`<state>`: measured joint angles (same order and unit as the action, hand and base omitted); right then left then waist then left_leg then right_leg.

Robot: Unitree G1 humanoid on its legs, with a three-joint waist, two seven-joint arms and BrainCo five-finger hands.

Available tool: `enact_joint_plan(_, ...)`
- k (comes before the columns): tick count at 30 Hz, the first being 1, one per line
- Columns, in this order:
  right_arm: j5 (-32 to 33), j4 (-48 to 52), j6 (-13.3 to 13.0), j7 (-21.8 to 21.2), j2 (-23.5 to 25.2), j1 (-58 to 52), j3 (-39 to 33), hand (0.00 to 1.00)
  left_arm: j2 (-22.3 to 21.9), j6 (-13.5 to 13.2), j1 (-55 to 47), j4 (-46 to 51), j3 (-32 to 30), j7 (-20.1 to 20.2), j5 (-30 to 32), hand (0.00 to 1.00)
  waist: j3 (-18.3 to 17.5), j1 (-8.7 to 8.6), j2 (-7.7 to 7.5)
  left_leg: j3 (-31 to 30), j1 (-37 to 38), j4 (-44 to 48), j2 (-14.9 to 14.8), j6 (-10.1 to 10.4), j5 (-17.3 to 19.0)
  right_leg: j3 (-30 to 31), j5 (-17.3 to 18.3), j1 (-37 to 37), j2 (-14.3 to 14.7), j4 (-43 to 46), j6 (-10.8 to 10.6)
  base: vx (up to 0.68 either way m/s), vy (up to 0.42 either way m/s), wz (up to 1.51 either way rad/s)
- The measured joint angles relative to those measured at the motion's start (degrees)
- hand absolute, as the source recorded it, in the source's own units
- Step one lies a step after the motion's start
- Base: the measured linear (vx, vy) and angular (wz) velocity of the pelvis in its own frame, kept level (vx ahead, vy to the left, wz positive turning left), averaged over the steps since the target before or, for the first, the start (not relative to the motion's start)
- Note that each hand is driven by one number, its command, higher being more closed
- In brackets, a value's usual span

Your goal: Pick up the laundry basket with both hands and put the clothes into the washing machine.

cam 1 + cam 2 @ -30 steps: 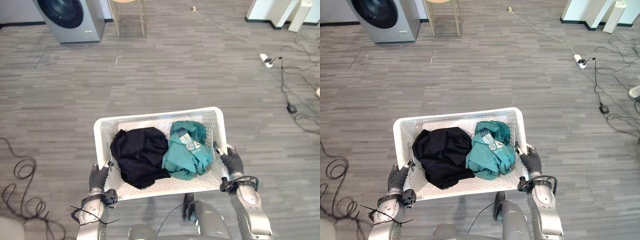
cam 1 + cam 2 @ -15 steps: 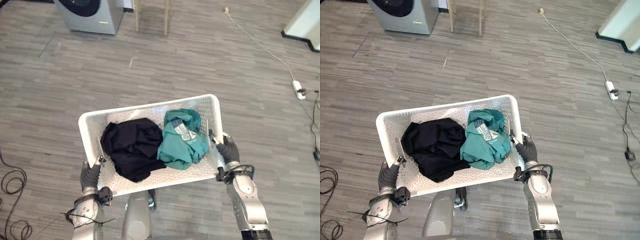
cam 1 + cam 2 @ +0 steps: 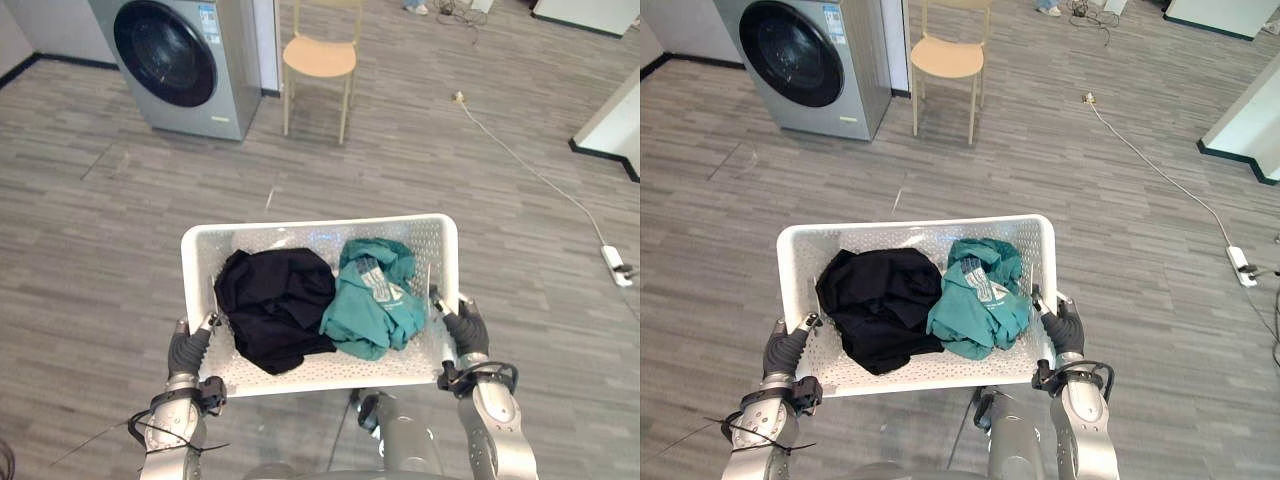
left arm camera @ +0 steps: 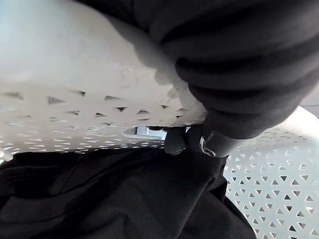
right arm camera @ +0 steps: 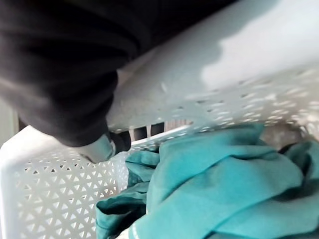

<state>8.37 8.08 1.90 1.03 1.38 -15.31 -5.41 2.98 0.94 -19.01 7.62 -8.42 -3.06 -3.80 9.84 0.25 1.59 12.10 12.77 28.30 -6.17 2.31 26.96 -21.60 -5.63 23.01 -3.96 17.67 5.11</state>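
Observation:
I carry a white perforated laundry basket [image 3: 312,232] in front of me above the floor. A black garment [image 3: 275,308] lies in its left half and a teal garment [image 3: 375,300] in its right half. My left hand [image 3: 188,351] is shut on the basket's left rim, with dark fingertips [image 4: 175,141] hooked through the handle slot. My right hand [image 3: 465,331] is shut on the right rim, fingertips [image 5: 119,141] through that slot. The silver washing machine [image 3: 185,62] stands at the far left, its round dark door closed.
A light wooden chair [image 3: 321,58] stands just right of the washing machine. A white cable with a power strip [image 3: 613,265] runs across the grey plank floor on the right. A white wall base [image 3: 610,130] shows at the far right.
The camera has tilted up, so the washing machine and chair now show more fully. The basket sits level again between my hands, and both grips are unchanged.

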Motion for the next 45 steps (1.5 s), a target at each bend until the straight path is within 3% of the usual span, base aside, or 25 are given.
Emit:
enact_joint_plan(1,0.0,-0.1,0.5,0.0,-0.5,0.1,-0.4,1.00,-0.4,0.1,0.0,-0.5,0.2,0.1,0.1,1.00,0.4,0.21,2.45,0.5,-3.1,10.8,-3.9,2.0,-2.3,-0.7,0.6,-1.5,2.0,1.8,0.4,0.77,-0.051,-0.37)
enact_joint_plan(2,0.0,-0.1,1.3,0.0,-1.4,0.3,-0.3,1.00,-1.0,0.2,0.0,-1.2,0.1,0.1,0.1,1.00,0.5,1.04,5.23,1.6,-8.2,25.3,-9.5,0.4,-13.4,-0.4,4.0,-4.0,5.1,2.9,1.0,0.73,-0.028,-0.76)
enact_joint_plan(3,0.0,-0.1,2.0,0.2,-1.3,0.3,0.3,1.00,-1.1,0.9,-0.3,-1.7,-0.1,0.1,0.1,1.00,0.4,2.16,5.37,2.7,-11.9,35.3,-13.8,-0.7,-27.0,2.1,6.3,-8.1,7.3,1.6,0.8,0.70,0.028,-0.83)
enact_joint_plan(6,-0.1,-0.1,1.9,1.6,-1.4,1.4,-0.7,1.00,-0.9,0.9,0.5,-1.4,0.6,0.5,0.1,1.00,1.5,2.23,3.06,2.9,-23.8,48.4,-17.6,-6.6,-19.2,6.3,8.2,-19.8,7.6,-5.7,-1.2,0.73,0.069,-0.46)
enact_joint_plan(8,-0.1,-0.4,1.8,1.7,-1.6,2.3,-0.8,1.00,-1.1,0.3,0.7,-1.3,0.5,0.6,0.0,1.00,1.8,3.53,1.71,2.5,-30.4,44.0,-16.9,-5.2,-14.9,8.7,8.7,-24.1,5.7,-8.5,-1.8,0.63,0.190,-0.62)
enact_joint_plan(10,-0.1,-1.5,1.1,1.9,-1.9,3.8,-0.9,1.00,-1.1,0.1,1.3,-1.2,0.4,0.6,0.0,1.00,3.1,3.84,0.19,2.1,-35.7,32.4,-13.7,-3.6,-13.0,10.3,11.8,-28.1,2.2,-9.1,-5.6,0.64,0.336,-0.42)
enact_joint_plan(11,0.0,-3.0,0.7,1.9,-2.3,4.5,-0.9,1.00,-1.7,0.0,1.5,-1.1,0.4,0.6,0.0,1.00,3.2,3.87,0.02,1.8,-37.2,18.6,-12.2,-1.3,-14.0,10.9,14.5,-29.9,0.1,-8.7,-8.2,0.65,0.492,-0.19)
enact_joint_plan(12,0.0,-3.4,0.6,1.9,-3.1,4.5,-0.9,1.00,-2.8,0.0,1.0,-1.1,0.5,0.6,0.0,1.00,3.0,3.80,1.55,-0.1,-36.2,1.0,-10.2,1.9,-20.4,11.1,17.3,-31.8,-1.0,-8.2,-11.3,0.54,0.432,-0.25)
enact_joint_plan(13,0.0,-4.9,0.2,1.9,-3.0,4.9,-0.8,1.00,-2.6,0.1,1.0,-1.7,0.2,0.6,0.0,1.00,3.4,4.02,0.75,0.5,-34.6,0.8,-8.7,-1.1,-23.1,12.2,18.7,-33.1,-2.0,-8.0,-12.5,0.56,0.375,-0.08)
enact_joint_plan(14,0.0,-7.5,0.6,1.9,-1.5,5.9,-0.2,1.00,-1.4,0.9,1.3,-2.2,-1.0,0.6,0.2,1.00,2.9,3.96,-1.63,2.9,-33.6,1.0,-7.2,0.5,-20.5,12.3,18.8,-34.0,-3.2,-8.0,-12.3,0.48,0.217,-0.02)
enact_joint_plan(15,0.0,-7.8,0.6,1.9,-1.7,6.4,0.1,1.00,-1.4,1.0,1.3,-2.0,-1.2,0.6,0.2,1.00,3.1,4.04,-1.33,2.3,-33.8,2.6,-7.2,0.2,-18.8,12.4,18.7,-34.0,-2.6,-7.4,-12.2,0.69,0.297,-0.05)
enact_joint_plan(18,0.0,-12.5,-0.4,1.2,-1.6,8.3,0.9,1.00,-2.0,1.0,-1.0,-0.4,-2.3,0.5,0.1,1.00,2.9,5.39,-2.24,3.9,-32.3,12.3,-5.6,-4.9,-8.7,13.3,20.4,-30.8,-5.1,9.1,-14.9,0.53,0.210,-0.24)
enact_joint_plan(19,0.0,-16.4,-0.4,0.9,-0.9,9.5,0.9,1.00,-0.8,1.2,-1.9,-0.7,-2.2,0.5,0.1,1.00,2.9,5.22,-3.66,6.6,-29.0,13.3,-4.0,-6.4,-6.0,17.1,18.0,-23.9,-8.3,28.6,-20.3,0.50,0.245,-0.01)
enact_joint_plan(20,0.0,-17.5,-0.3,0.9,-0.5,9.8,0.9,1.00,-0.2,1.4,-2.2,-0.9,-2.1,0.5,0.1,1.00,3.0,5.06,-3.94,7.0,-27.9,13.4,-3.5,-6.8,-5.4,17.3,16.5,-21.2,-8.9,36.3,-21.0,0.57,0.204,0.13)
enact_joint_plan(22,0.0,-18.2,0.7,0.9,0.7,8.5,0.9,1.00,1.6,2.4,-4.1,-0.1,-0.9,0.0,0.1,1.00,3.4,4.18,-3.52,7.2,-21.1,11.6,-2.5,-7.6,-3.5,14.1,14.6,-12.2,-8.5,57.3,-19.9,0.48,0.091,0.13)
enact_joint_plan(24,0.0,-16.7,0.8,1.0,1.4,6.9,0.9,1.00,2.1,2.6,-5.5,1.9,-0.5,-0.4,0.1,1.00,3.5,3.82,-3.26,7.7,-16.4,7.8,-2.3,-6.4,-2.4,10.9,15.5,-9.0,-8.0,56.7,-17.8,0.38,0.020,-0.07)
enact_joint_plan(28,0.0,-11.5,0.6,1.3,1.5,5.1,0.4,1.00,2.6,2.4,-4.2,4.0,0.5,-0.7,-0.1,1.00,3.5,3.25,-3.01,6.8,-10.8,3.7,-2.0,-3.4,0.2,4.2,19.8,-2.3,-8.8,34.3,-9.9,0.45,-0.078,0.00)
enact_joint_plan(31,0.1,-10.6,0.2,1.4,1.5,4.8,-0.6,1.00,2.9,2.4,-2.4,3.4,1.1,-0.7,-0.1,1.00,3.4,2.19,-2.86,4.8,-9.2,3.7,-3.8,-0.8,1.8,4.8,14.7,-1.4,-7.7,9.1,-8.1,0.43,-0.166,0.43)
enact_joint_plan(33,0.1,-10.6,0.2,1.4,1.5,3.9,-0.5,1.00,2.8,2.5,-2.4,2.8,1.2,-0.7,0.1,1.00,3.1,1.60,-2.02,2.1,-4.5,2.3,-6.3,3.2,3.9,8.4,6.7,-1.7,-4.9,7.9,-9.2,0.54,-0.242,0.46)
enact_joint_plan(34,0.1,-10.5,0.2,1.4,1.5,3.6,-0.5,1.00,2.7,2.5,-2.4,2.6,1.3,-0.7,0.2,1.00,2.8,1.60,-1.79,1.6,-3.3,2.0,-7.4,4.0,4.0,8.9,6.3,-1.8,-3.9,10.3,-8.7,0.49,-0.214,0.27)
enact_joint_plan(35,0.1,-9.9,0.5,1.4,1.4,3.4,-0.4,1.00,2.0,2.5,-2.5,2.3,1.3,-0.7,0.2,1.00,2.1,1.71,-0.64,-0.8,-3.5,6.4,-9.4,5.8,3.0,8.0,11.3,-2.1,-2.8,15.4,-7.4,0.60,-0.282,0.14)
enact_joint_plan(37,0.1,-8.2,0.6,1.3,-0.1,2.6,-0.4,1.00,0.0,2.5,-2.6,2.3,1.3,-0.7,0.1,1.00,1.8,1.85,2.57,-5.4,-10.4,23.1,-14.2,2.0,-4.1,5.6,16.8,-3.9,-0.2,19.2,-5.7,0.58,-0.308,-0.08)
enact_joint_plan(39,0.2,-8.1,0.8,1.4,-0.7,1.9,0.1,1.00,-0.6,2.5,-4.4,2.1,1.3,-0.5,0.1,1.00,0.7,2.53,4.23,-5.2,-17.1,36.7,-21.0,-3.0,-25.4,4.8,18.8,-10.7,4.0,14.4,-3.9,0.59,-0.265,-0.21)
enact_joint_plan(42,0.6,-8.0,0.7,1.4,-1.2,1.5,-0.2,1.00,-0.6,2.5,-4.0,1.6,1.4,0.7,0.1,1.00,1.4,2.42,2.37,-1.7,-26.4,46.0,-22.6,-4.6,-18.7,5.1,18.8,-21.8,4.9,3.6,-4.0,0.57,-0.162,0.08)
enact_joint_plan(45,0.7,-8.2,0.7,1.4,-1.6,2.9,-0.4,1.00,-0.8,2.4,-2.5,1.2,1.1,0.7,0.0,1.00,1.8,4.04,1.05,3.5,-33.5,34.5,-18.8,-1.8,-12.4,5.0,18.7,-29.4,4.3,-3.7,-4.1,0.50,-0.015,0.12)
